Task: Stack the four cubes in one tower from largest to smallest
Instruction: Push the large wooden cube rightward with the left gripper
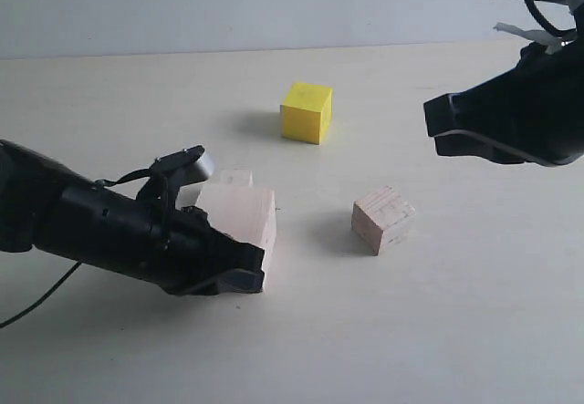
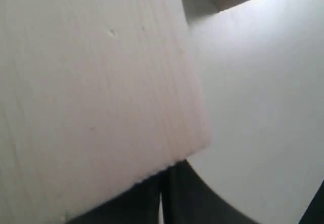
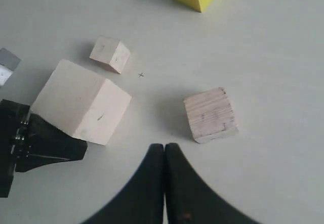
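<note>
the left gripper (image 1: 250,277) lay low over the table (image 1: 456,331), its jaws pressed together on nothing, the tip right against the near side of the large pale cube (image 1: 245,217). that cube sat flat on the table, and in the left wrist view its wood face filled most of the picture, with the closed fingers (image 2: 144,204) dark at its edge. just behind it, close to its far corner, sat the small pale cube (image 1: 233,177), half hidden from where i stood. the medium pale cube (image 1: 382,219) rested on its own to the right, turned a little askew. the yellow cube (image 1: 307,112) stood farther back, well apart from the rest. all four were single, none on another. the right gripper (image 1: 436,127) hung in the air at the right side, closed too and empty, its fingers (image 3: 177,183) pointing toward the medium cube.
</note>
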